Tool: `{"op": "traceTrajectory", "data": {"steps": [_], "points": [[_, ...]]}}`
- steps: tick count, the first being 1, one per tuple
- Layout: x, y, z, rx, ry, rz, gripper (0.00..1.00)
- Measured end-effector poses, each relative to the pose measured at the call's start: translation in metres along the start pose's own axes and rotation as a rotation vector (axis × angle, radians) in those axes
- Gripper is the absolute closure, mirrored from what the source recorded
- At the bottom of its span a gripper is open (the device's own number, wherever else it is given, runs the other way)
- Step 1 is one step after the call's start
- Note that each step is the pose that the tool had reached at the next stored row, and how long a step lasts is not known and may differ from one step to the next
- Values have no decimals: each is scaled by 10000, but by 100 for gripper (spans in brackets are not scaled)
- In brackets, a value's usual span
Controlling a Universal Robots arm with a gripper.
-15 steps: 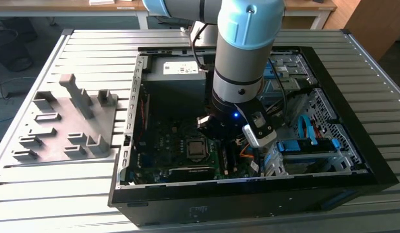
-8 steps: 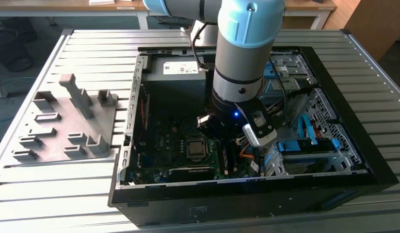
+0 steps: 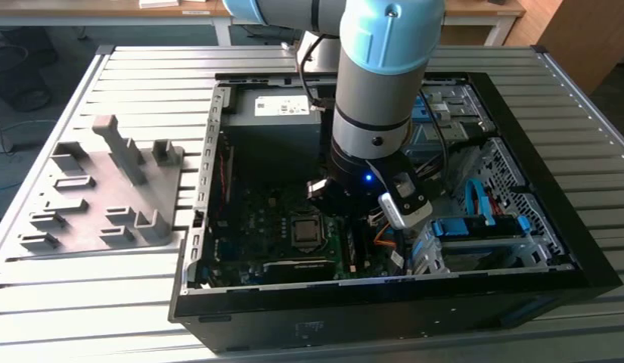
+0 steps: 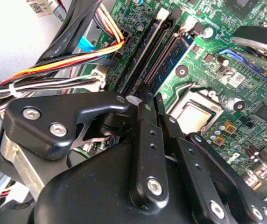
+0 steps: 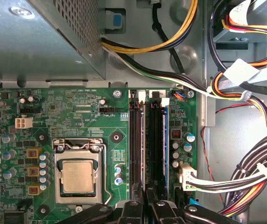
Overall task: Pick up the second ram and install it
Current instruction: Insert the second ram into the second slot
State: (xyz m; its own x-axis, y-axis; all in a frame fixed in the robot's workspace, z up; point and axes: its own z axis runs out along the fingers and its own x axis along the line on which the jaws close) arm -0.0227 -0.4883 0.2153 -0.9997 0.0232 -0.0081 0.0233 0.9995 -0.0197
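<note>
The arm (image 3: 377, 98) is a grey tube with light blue caps, a small blue light, and a black gripper (image 4: 145, 105) with silver screws.

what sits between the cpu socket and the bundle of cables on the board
In the first wrist view, the long black memory slots stand between the cpu socket and the cable bundle, with a blue stick in one.

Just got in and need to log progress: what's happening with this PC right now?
The arm has its pincer down inside the open case, right over the motherboard's memory slots beside the CPU. A blue ram sits in the slot beside the empty ones, just ahead of the pincer. The tray on the exterior view's left holds no stick.
</note>
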Motion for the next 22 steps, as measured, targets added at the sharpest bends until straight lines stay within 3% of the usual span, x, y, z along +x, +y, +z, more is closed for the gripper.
{"op": "traceTrajectory", "data": {"steps": [11,18,22], "points": [[6,-1,-10,-22,-3,0,86],[6,-13,-21,-295,4,3,86],[6,-20,-20,-316,3,2,86]]}}
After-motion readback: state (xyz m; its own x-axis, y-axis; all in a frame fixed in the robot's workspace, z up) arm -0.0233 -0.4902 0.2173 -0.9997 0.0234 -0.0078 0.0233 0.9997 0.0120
